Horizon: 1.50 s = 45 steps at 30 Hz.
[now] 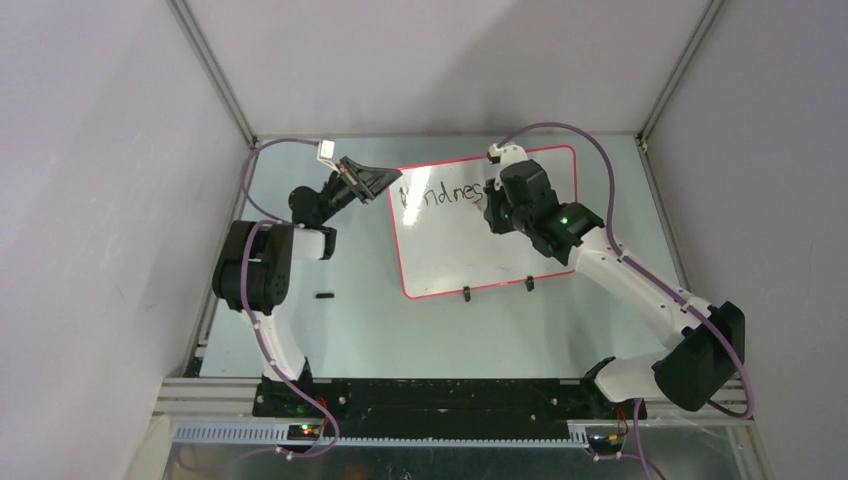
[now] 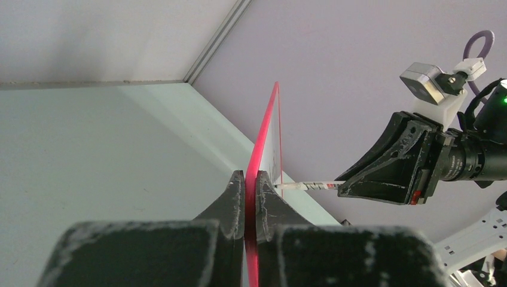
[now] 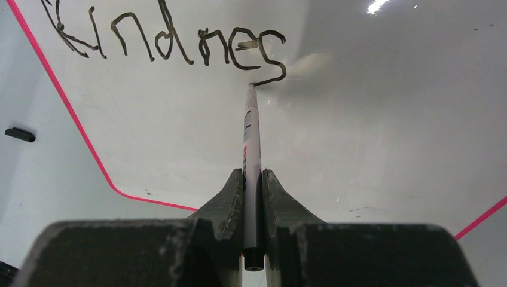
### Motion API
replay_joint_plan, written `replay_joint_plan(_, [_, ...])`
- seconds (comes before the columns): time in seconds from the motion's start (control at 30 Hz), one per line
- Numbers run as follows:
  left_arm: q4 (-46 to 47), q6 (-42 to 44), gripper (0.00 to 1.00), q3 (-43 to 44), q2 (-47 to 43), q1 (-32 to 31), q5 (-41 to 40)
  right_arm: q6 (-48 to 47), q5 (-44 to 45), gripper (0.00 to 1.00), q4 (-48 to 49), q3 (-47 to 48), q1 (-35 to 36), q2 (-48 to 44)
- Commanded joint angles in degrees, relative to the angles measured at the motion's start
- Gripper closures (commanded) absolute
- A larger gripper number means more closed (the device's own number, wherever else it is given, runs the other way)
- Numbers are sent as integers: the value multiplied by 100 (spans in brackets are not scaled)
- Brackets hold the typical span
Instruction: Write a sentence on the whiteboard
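The whiteboard stands tilted in the middle of the table, glossy white with a red-pink rim. Black marker letters reading "Kindnes" run along its far edge; they also show in the right wrist view. My left gripper is shut on the board's left rim; the left wrist view shows the jaws pinching the red edge. My right gripper is shut on a white marker. The marker's tip touches the board at the tail of the last "s". The marker also shows in the left wrist view.
A small black marker cap lies on the table left of the board, also in the right wrist view. Two black clip feet sit on the board's near edge. Grey walls enclose the table on three sides.
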Motion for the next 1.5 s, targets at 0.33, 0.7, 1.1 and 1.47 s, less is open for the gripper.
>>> replay_joint_plan(0.33, [275,396,100,67,-139,-34,69,101,133,100,701,-616,-176,-1132])
replay_joint_plan(0.7, [277,396,100,64,-142,-27,76,217,309,100,877,-607,-405,-942])
replay_joint_plan(1.1, [270,405,100,67,-147,-32,77,239,306,100,996,-608,-490,-738])
replay_joint_plan(1.47, [267,413,100,65,-153,-27,80,248,288,100,1053,-611,-544,-631])
